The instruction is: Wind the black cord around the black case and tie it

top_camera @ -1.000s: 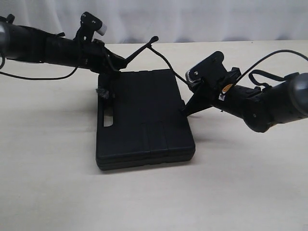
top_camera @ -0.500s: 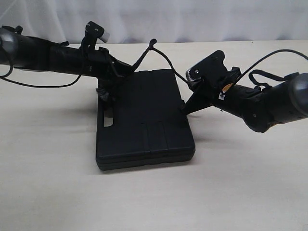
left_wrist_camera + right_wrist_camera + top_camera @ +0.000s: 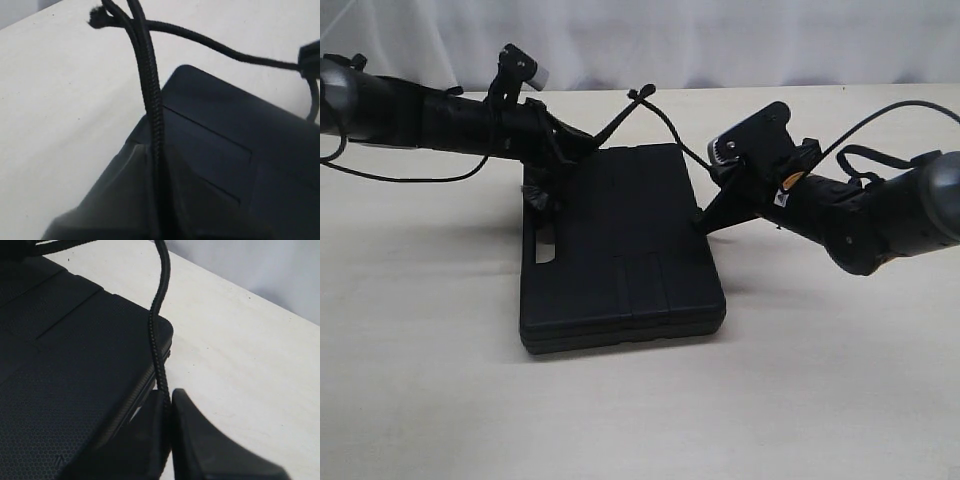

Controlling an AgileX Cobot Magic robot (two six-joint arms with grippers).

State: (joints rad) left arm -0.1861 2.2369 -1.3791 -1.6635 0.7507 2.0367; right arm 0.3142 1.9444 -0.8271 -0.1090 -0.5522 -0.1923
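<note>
My left hand (image 3: 616, 122) is clenched on the black cord (image 3: 666, 126). In its wrist view the braid runs straight out of the pinch between the 2 fingers (image 3: 120, 195) and leaves the top of the view. That hand hovers over the far edge of the black case (image 3: 620, 250).

My right hand (image 3: 701, 222) is clamped on the same cord, with its tips low and just beside the case's right edge. Its wrist view shows the braid rising from the closed pinch past the case corner.

Between the 2 hands the cord arcs through the air above the case's far right corner.

The case lies flat on the pale surface (image 3: 820, 380), handle slot (image 3: 544, 252) on the left side. A tufted knot (image 3: 535, 195) sits at its far-left corner.
</note>
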